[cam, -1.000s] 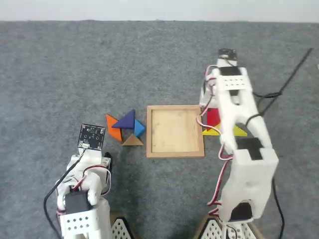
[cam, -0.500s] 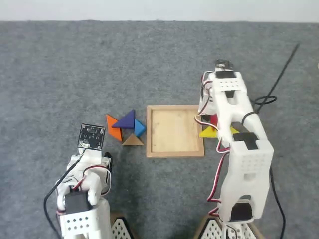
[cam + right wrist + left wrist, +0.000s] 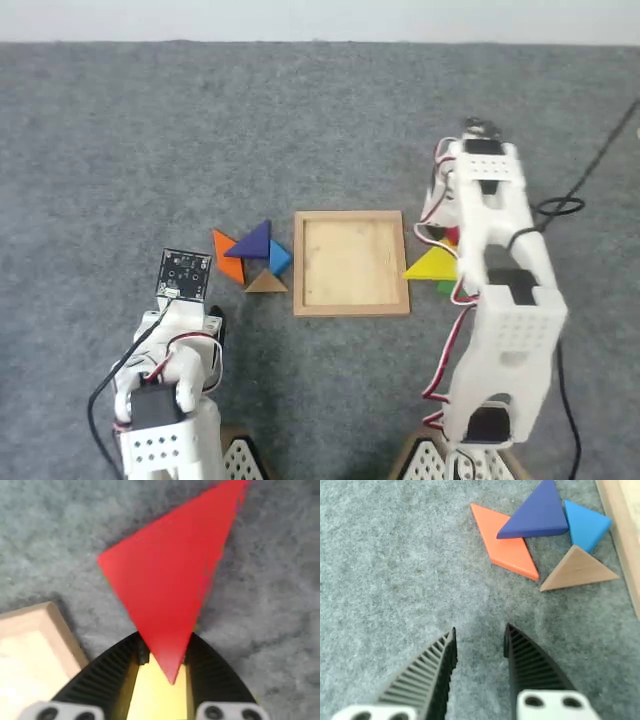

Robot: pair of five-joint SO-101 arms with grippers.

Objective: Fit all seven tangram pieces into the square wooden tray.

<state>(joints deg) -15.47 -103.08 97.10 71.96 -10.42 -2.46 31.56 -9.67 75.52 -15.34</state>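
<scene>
The right gripper (image 3: pixel 166 652) is clenched on one corner of the red triangle (image 3: pixel 170 590), a black jaw pressed against the piece on either side. Whether the red piece rests on the cloth or hangs clear of it cannot be told. Beneath the jaws lies the yellow triangle (image 3: pixel 156 700), and a corner of the square wooden tray (image 3: pixel 35 630) sits near them.

In the high view the tray (image 3: pixel 299 262) lies at the middle of the table with its pale wood floor showing. The yellow triangle lies just beside the tray's rim at 3 o'clock, with a sliver of a green piece (image 3: pixel 445 288) at its 5 o'clock. Both lie partly under the right arm (image 3: pixel 495 260), which stretches from the table's 6 o'clock edge toward 12.

At the tray's 9 o'clock four pieces cluster together:
- the light blue triangle (image 3: pixel 279 258), nearest the rim
- the dark blue triangle (image 3: pixel 252 242), at the cluster's 12 o'clock
- the tan triangle (image 3: pixel 266 283), at its 6 o'clock
- the orange parallelogram (image 3: pixel 227 255), on the far 9 o'clock side

The left gripper (image 3: pixel 480 632) hangs released, jaws apart, over the grey carpet (image 3: pixel 120 140) near that cluster. The left arm (image 3: pixel 165 390) sits at the tray's 7 o'clock
</scene>
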